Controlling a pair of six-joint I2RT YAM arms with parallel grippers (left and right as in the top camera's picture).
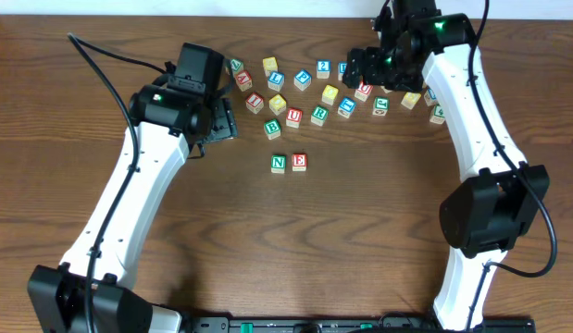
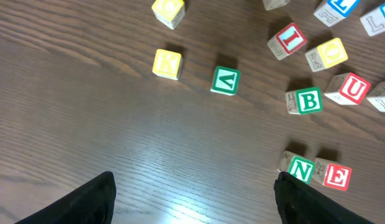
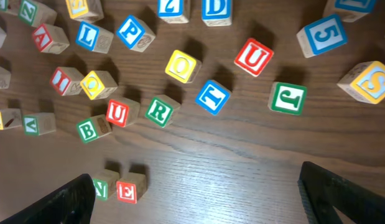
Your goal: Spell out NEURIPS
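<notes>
The green N cube (image 1: 278,163) and red E cube (image 1: 299,162) stand side by side, with a small gap between them, below the loose cluster. In that cluster lie a red U (image 3: 117,113), green R (image 3: 158,111), red I (image 3: 61,79), blue P (image 3: 130,31), a second red U (image 3: 253,57) and a yellow-faced cube (image 3: 375,81) at the right edge. My left gripper (image 2: 193,193) hangs open and empty left of the cluster, with N (image 2: 301,168) and E (image 2: 336,176) by its right finger. My right gripper (image 3: 195,186) is open and empty above the cluster's right part (image 1: 374,67).
Other cubes are scattered through the cluster: green B (image 3: 88,129), blue T (image 3: 212,98), green J (image 3: 287,98), blue 5 (image 3: 321,35), blue L (image 3: 88,35), blue D (image 3: 217,7), a yellow K (image 2: 166,63) and a green V (image 2: 226,80).
</notes>
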